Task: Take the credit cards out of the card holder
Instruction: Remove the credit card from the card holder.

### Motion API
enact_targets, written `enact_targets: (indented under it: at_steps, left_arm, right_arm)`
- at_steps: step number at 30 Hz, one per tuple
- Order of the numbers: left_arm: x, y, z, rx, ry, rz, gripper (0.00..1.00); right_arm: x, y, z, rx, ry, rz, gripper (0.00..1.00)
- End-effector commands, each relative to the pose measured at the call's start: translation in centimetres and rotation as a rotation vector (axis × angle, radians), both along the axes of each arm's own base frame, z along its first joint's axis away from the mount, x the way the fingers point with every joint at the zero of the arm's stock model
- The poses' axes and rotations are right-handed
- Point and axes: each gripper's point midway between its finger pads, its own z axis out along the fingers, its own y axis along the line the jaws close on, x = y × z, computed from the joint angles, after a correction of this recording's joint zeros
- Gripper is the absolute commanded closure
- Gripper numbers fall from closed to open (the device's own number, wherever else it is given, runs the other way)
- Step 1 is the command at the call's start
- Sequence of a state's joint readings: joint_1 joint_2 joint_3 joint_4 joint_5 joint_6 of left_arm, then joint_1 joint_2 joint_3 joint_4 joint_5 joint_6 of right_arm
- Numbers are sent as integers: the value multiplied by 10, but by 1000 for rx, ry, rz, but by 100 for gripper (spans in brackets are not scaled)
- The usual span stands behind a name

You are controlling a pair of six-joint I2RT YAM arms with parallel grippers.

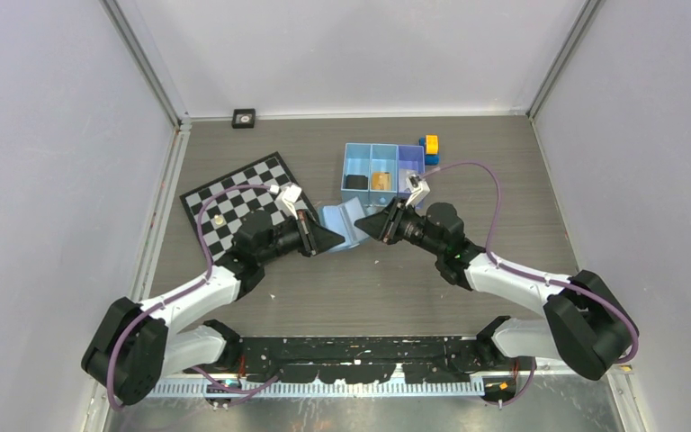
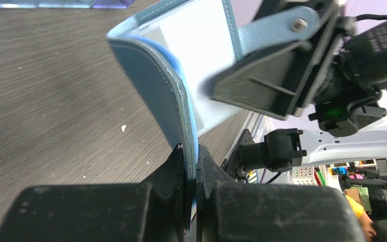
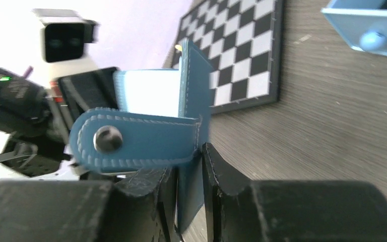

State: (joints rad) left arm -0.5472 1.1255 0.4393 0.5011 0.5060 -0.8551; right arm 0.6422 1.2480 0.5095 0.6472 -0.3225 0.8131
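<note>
Tabletop (image 1: 396, 288) seen from above, with two robot arms reaching inward until their tips almost meet at the centre. Between them, lifted off the wood, is the card holder (image 1: 340, 220), a small blue folding wallet spread partly open.

The left gripper (image 1: 336, 239) has its jaws pressed together on the edge of one leaf; the left wrist view shows the leather pinched tight between the two black fingers (image 2: 174, 174). The right gripper (image 1: 365, 225) straddles the opposite leaf. That leaf stands between its jaws in the right wrist view, but whether they pinch it or stand just clear of it cannot be told. The closing strap (image 3: 141, 138) with its round snap hangs free across that view.

Inside the fold a pale whitish face (image 2: 196, 50) shows; it may be one of the credit cards or only the lining, as the blur hides any edge.

Beyond the arms are a chessboard (image 1: 234, 202), a three-compartment blue tray (image 1: 360, 148) and yellow-and-blue blocks (image 1: 430, 148).

The step in hand looks like opening the holder to expose its pockets. Next, one arm would need to keep the wallet steady while the other lets go, finds a card's exposed edge and draws it straight out along the pocket.
</note>
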Motion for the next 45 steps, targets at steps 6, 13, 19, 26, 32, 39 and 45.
enact_targets:
  at_steps: [6,13,19,26,32,39,45]
  left_arm:
    - [-2,0,52,-89,-183,-1,100]
    - [-1,0,49,-83,-174,2,100]
    - [1,3,48,-73,-171,21,100]
    - [3,4,47,-65,-167,36,100]
    - [6,9,42,-40,-155,73,100]
    - [10,16,39,-19,-150,119,100]
    - [11,16,38,-15,-146,123,100]
  right_arm:
    - [7,-12,-12,-97,21,-84,82]
    - [1,-8,2,-32,-10,-50,59]
    - [3,-32,9,-20,-46,-161,61]
    - [8,-46,10,-13,-47,-230,66]
    - [12,-52,7,-12,-28,-263,67]
    - [14,-60,9,8,-29,-290,68]
    - [13,-65,12,18,-38,-305,70]
